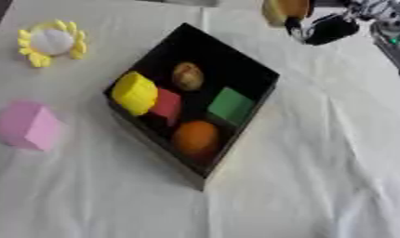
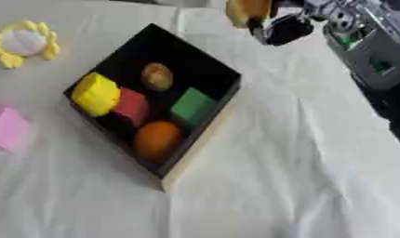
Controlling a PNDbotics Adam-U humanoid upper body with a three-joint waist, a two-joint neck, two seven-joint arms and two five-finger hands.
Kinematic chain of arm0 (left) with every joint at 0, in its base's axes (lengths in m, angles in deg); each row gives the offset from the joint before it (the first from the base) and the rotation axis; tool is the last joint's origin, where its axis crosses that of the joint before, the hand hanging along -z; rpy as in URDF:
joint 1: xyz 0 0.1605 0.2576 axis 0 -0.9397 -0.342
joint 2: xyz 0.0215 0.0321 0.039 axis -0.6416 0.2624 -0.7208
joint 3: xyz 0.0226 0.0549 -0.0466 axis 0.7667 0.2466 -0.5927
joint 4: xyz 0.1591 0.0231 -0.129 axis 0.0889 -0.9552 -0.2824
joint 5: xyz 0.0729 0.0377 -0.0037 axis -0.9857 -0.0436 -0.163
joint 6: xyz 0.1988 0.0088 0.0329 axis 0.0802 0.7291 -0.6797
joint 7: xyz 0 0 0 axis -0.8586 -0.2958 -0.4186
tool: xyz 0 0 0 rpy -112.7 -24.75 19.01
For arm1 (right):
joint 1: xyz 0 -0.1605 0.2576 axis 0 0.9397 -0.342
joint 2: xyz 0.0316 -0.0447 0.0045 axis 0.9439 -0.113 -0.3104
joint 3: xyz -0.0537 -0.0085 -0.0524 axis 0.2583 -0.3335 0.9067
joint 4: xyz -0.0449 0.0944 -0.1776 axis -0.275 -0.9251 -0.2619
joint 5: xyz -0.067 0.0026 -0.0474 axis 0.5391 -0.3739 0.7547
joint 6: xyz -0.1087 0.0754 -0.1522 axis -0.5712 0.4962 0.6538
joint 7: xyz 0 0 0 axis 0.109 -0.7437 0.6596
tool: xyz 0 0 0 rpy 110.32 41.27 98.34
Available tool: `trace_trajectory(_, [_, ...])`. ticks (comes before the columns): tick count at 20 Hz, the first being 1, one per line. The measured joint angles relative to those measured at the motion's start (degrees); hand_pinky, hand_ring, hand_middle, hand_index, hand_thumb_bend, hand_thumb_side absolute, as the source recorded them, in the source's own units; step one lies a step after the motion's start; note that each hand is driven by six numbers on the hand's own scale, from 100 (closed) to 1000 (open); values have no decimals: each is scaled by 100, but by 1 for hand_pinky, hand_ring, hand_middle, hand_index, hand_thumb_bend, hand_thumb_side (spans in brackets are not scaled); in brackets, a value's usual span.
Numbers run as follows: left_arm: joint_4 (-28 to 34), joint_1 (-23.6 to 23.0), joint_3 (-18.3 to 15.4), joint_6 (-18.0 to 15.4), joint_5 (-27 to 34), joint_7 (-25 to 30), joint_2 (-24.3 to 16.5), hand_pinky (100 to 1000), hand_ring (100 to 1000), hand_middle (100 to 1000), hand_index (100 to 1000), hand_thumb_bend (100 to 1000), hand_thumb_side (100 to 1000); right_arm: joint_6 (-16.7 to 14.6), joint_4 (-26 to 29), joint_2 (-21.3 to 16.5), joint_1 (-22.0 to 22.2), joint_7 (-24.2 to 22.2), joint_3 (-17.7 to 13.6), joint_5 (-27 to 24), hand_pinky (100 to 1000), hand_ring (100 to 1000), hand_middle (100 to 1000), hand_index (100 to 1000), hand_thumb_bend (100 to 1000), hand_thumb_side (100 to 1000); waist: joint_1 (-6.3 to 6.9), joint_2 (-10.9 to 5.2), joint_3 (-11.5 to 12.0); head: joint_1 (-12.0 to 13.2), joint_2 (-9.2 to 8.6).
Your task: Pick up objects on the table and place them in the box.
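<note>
Box [image 1: 236, 62]: black, open-topped, shallow, set askew on the white tablecloth [image 1: 317, 176], one corner pointing toward the camera.

Contents of the box:
- yellow block [image 1: 135, 92], at the left corner, leaning on the rim;
- red block [image 1: 166, 105], just beside the yellow block, touching it;
- green block [image 1: 231, 105], toward the right wall;
- orange ball [image 1: 194, 136], near the nearest corner;
- small brown oval item [image 1: 187, 76], toward the far side, apart from the others.

On the cloth outside the box:
- pink block [image 1: 27, 125], well left of the box;
- yellow flower-shaped toy with a white centre [image 1: 51, 42], far left, beyond the pink block.

Right hand [image 2: 286, 29]: black, at the upper edge beyond the box's far corner, fingers curled about a yellow-orange object [image 2: 248, 10]; what the object is cannot be told.

Left hand: appears in neither view.
</note>
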Motion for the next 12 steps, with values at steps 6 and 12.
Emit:
trace_trajectory(6, [0,42,35,13,0,35,-2,824,714,717,877,100,594,341,1156,-48,-169,-601,440,-595,748,540,387,421,100,121,0,-71,12,-20,31])
trace_trajectory(12, [0,95,42,-3,0,55,-5,824,715,718,877,100,590,550,1566,287,-486,-1087,938,-724,747,542,390,427,100,127,1,-82,48,-68,36])
